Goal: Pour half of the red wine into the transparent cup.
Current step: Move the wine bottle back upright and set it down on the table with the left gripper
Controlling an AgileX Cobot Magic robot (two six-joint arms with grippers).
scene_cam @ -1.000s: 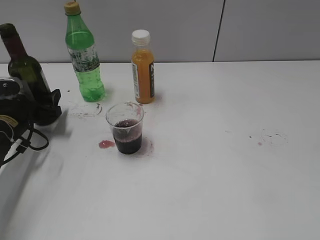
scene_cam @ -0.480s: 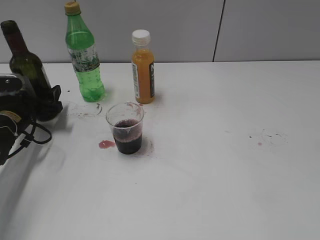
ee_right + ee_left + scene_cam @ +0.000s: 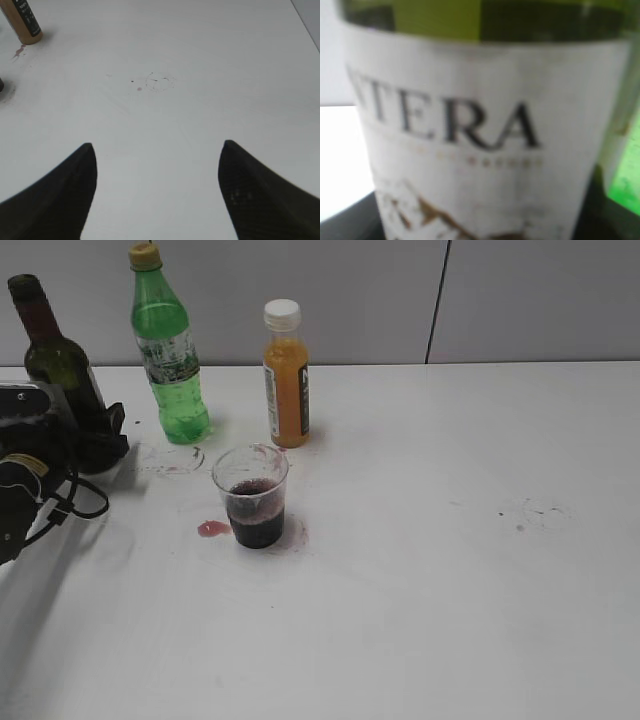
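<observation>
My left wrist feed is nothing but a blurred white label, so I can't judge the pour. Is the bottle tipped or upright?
Observer: The wine bottle is close to upright, neck leaning slightly left, at the table's rear left, with the left tool around its lower body.
Operator: Is anything in the cup?
Observer: Yes. The transparent cup stands right of the bottle and apart from it, with dark red wine filling roughly its lower half.
Operator: Any spill?
Observer: A small red puddle lies on the table just left of the cup's base.
Operator: And the other arm?
Observer: The right tool is open over bare table, holding nothing.
</observation>
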